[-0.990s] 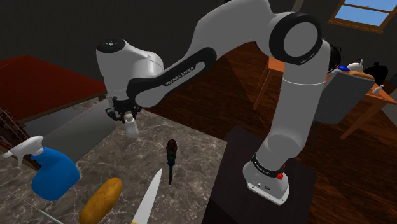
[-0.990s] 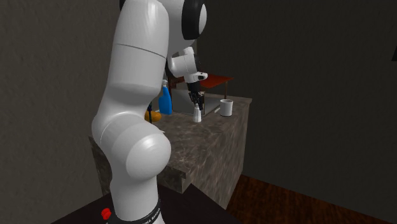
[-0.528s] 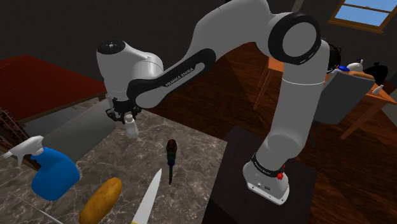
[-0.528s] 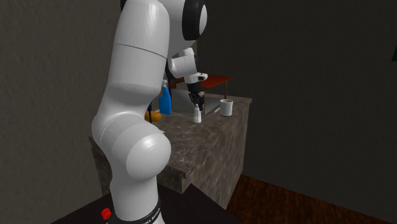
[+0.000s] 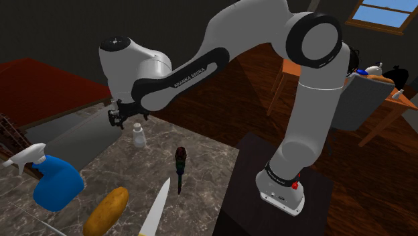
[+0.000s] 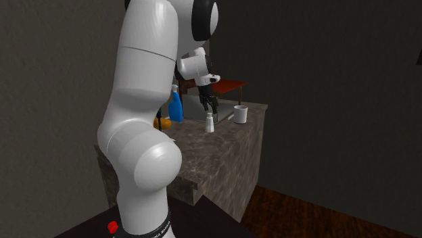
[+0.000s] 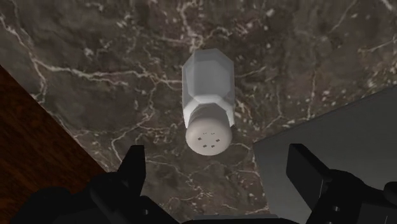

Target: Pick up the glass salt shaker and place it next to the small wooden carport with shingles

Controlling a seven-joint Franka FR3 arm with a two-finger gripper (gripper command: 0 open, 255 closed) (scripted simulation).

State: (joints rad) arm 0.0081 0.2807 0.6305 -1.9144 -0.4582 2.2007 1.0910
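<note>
Pincer [image 7: 216, 164] spread apart, above upright white salt shaker [image 7: 208, 95] — cap holes [image 7: 208, 135] plain in wrist view

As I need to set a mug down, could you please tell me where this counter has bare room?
Bare marble lies between the salt shaker, the screwdriver and the counter edge towards the stand. It is crowded at the shoulder view's lower left, where spray bottle, potato and knife lie close together.

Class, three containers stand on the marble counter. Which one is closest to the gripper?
The white salt shaker, upright and faceted, right by the open gripper. The blue spray bottle and the white mug both stand farther off.
</note>
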